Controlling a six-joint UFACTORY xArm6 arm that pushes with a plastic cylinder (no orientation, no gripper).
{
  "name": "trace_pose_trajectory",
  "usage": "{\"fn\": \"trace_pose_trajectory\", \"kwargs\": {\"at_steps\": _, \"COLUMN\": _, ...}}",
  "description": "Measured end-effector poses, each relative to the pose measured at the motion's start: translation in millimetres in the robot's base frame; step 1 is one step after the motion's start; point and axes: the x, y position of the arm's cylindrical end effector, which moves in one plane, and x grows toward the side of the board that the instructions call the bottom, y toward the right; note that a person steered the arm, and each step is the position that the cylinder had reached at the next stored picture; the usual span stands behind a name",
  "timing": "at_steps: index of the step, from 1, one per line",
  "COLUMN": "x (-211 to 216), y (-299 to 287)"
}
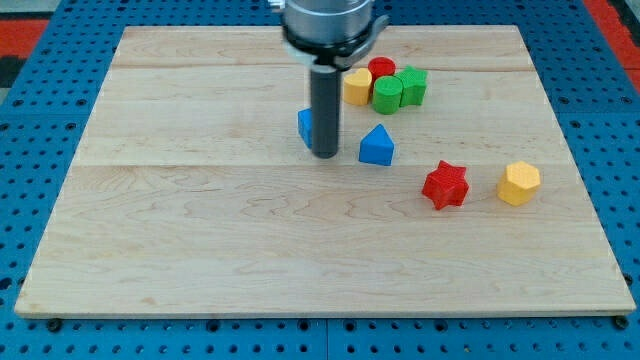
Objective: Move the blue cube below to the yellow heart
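1. Our rod covers most of the blue cube; only its left edge shows.
2. The picture's top edge cuts off our arm's housing.
3. The red cylinder sits partly hidden behind the green blocks.
4. The rod just clears the yellow heart's left side, so its shape is easy to confirm.

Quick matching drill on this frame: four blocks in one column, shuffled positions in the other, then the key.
Blocks:
1. blue cube
2. red star
3. yellow heart
4. blue triangle block

Places:
A. between red star and board's right edge
B. partly hidden behind my tip, on its left
C. just right of my tip
D. left end of the top cluster
E. left of the yellow hexagon block

Pairs: 1-B, 2-E, 3-D, 4-C
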Motion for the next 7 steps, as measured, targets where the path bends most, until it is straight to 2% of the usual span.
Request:
{"fn": "trace_pose_trajectory", "kwargs": {"at_steps": 1, "x": 11.0, "y": -39.9}}
{"fn": "trace_pose_trajectory", "kwargs": {"at_steps": 3, "x": -55.2, "y": 5.6}}
{"fn": "trace_pose_trajectory", "kwargs": {"at_steps": 4, "x": -55.2, "y": 33.3}}
{"fn": "trace_pose_trajectory", "kwargs": {"at_steps": 6, "x": -54.5, "y": 39.7}}
{"fn": "trace_pose_trajectory", "kwargs": {"at_steps": 7, "x": -39.8, "y": 36.0}}
